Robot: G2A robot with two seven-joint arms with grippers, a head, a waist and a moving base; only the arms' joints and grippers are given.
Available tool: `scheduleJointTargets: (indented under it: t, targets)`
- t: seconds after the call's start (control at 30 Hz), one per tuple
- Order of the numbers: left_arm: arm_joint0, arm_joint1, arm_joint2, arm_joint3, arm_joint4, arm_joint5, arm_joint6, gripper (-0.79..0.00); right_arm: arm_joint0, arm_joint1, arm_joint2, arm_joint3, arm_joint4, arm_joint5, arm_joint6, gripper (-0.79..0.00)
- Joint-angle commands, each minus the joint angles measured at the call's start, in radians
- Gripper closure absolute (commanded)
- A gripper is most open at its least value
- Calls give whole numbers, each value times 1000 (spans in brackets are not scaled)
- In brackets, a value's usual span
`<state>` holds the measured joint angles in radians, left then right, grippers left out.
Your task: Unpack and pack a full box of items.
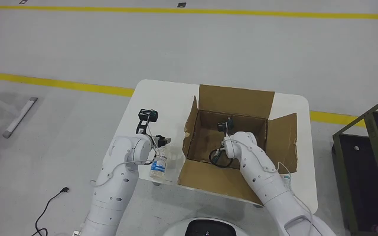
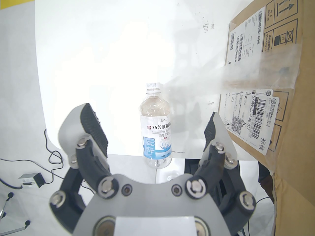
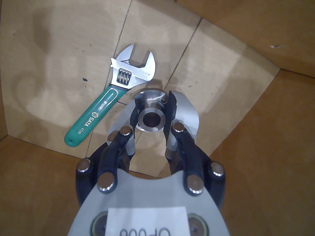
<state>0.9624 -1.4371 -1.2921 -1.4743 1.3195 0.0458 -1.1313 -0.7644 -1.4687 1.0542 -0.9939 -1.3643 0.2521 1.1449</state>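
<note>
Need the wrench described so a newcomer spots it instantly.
On the white table sits an open cardboard box. On its floor, the wrench lies flat beside the right gripper, which is shut on a metal fitting. It is the one thing there with a green handle and a shiny adjustable head.

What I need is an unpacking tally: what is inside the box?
In the cardboard box, a green-handled wrench lies on the floor; the right gripper holds a metal bushing in its jaws. The gripper hides the floor beneath.
</note>
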Motion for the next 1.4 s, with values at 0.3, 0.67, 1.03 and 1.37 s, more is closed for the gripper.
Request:
scheduleJointTargets:
  t: [0.3, 0.67, 1.03, 1.37]
  targets:
    - [0, 0, 0, 0, 0, 0, 0, -785, -23, 2, 19, -41, -17, -4, 15, -289]
    - [0, 0, 0, 0, 0, 0, 0, -785, -24, -1, 27, -33, -27, -5, 16, -286]
    - [0, 0, 0, 0, 0, 0, 0, -785, -15, -8, 28, -11, -28, -8, 12, 0]
    - [0, 0, 0, 0, 0, 0, 0, -785, -49, 8, 101, -211, -21, -27, 27, 0]
